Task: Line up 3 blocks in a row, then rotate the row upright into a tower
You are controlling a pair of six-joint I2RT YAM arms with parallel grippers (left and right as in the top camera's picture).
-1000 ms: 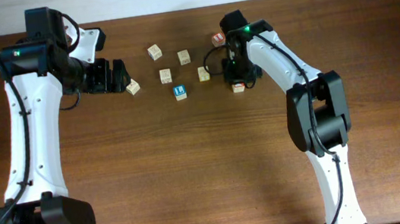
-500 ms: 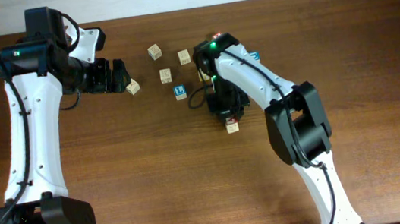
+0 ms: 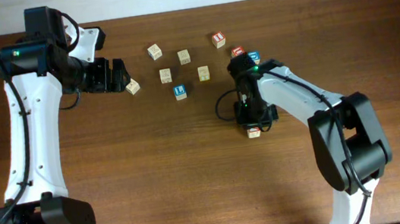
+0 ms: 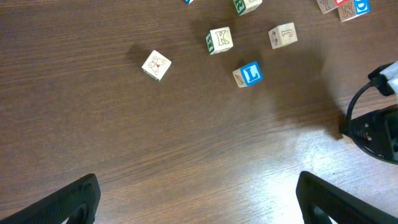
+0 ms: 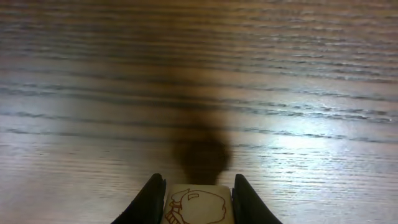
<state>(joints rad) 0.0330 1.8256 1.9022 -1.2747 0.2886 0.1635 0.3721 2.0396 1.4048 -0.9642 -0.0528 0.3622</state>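
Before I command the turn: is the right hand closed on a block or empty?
Shut on a pale block: in the wrist view, the fingers of the right hand press against both its sides.

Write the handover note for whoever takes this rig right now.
Left gripper: open, empty.
Right gripper: shut on the pale tan block, seemingly held just off the table.
Blue L block: lying free on the table.
Done: the pale tan block is grasped; how many blocks are already rotated cannot be told.
Left: set it down turned, then rotate the others.
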